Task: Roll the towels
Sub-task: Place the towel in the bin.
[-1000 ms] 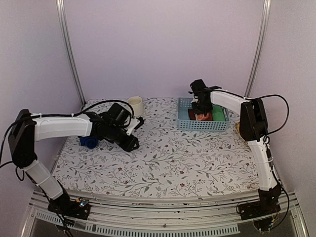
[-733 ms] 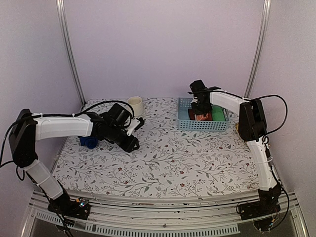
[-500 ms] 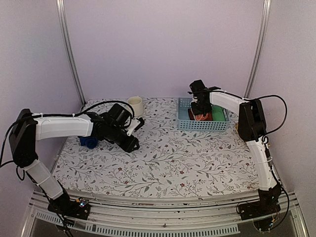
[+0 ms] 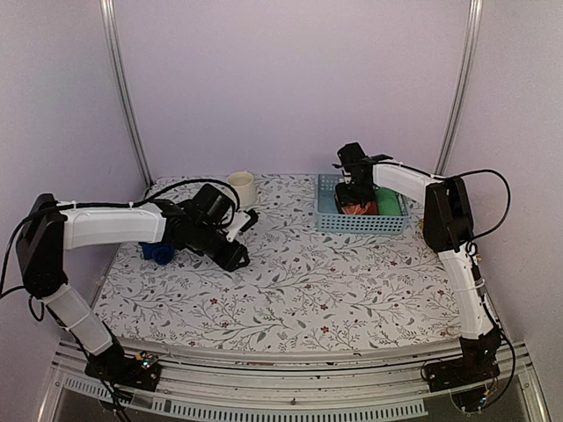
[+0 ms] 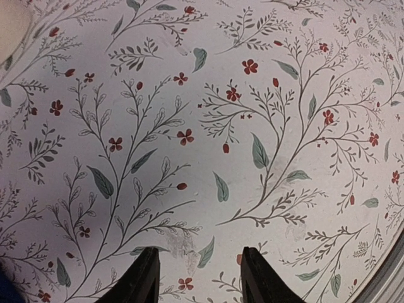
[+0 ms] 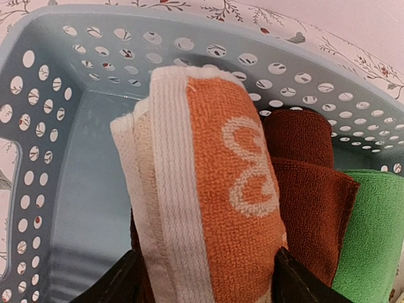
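Basket (image 6: 82, 189) at far right corner of counter (image 4: 299, 290) holds orange towel (image 6: 214, 189), rolled, lying atop red roll (image 6: 303, 164), green roll (image 6: 372, 227) alongside. Long axis parallel to theirs, across basket's short width. Right hand (image 6: 205, 254) spread, fingers flanking the roll. Blue towel (image 4: 159, 253) rolled near left edge, axis unclear. Left hand (image 5: 199, 271) spread, empty, over the counter.

Lighting: soft lavender-tinted overhead light is falling; faint shadows are pooling on the floral tabletop (image 4: 290, 290). Left wrist view: grey shadow is lying at 7 o'clock. Right wrist view: orange towel (image 6: 221, 189) is showing sharp.
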